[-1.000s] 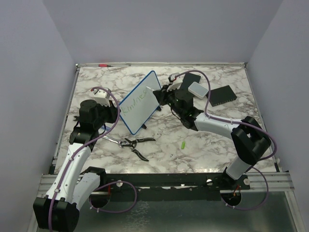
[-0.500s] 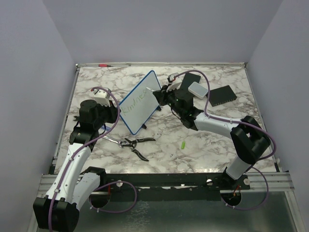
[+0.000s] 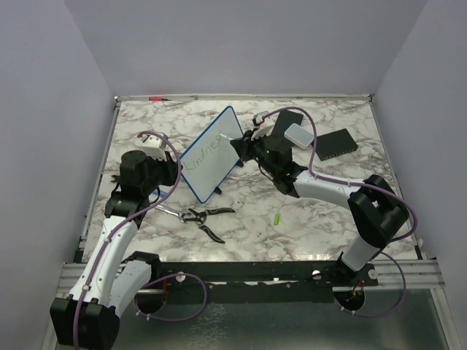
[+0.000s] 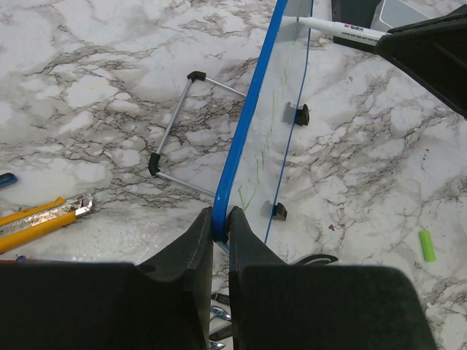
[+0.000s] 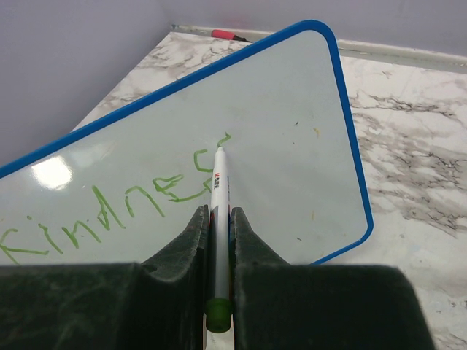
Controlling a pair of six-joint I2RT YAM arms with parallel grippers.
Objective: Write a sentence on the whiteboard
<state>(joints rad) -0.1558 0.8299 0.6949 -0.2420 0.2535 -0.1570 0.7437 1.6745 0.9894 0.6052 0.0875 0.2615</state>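
Our left hand (image 4: 220, 219) pinches the blue edge of the board (image 3: 210, 157), which stands tilted left of the bench's (image 3: 248, 226) middle. Our right hand (image 5: 217, 219), stretched forward, grips the pen (image 5: 220, 182), its tip on the green writing (image 5: 131, 200).

The whiteboard (image 5: 292, 168) is white with a blue frame, the sentence (image 5: 124, 208) green, the marker (image 5: 220, 197) white, the table (image 3: 314, 219) grey-veined marble.
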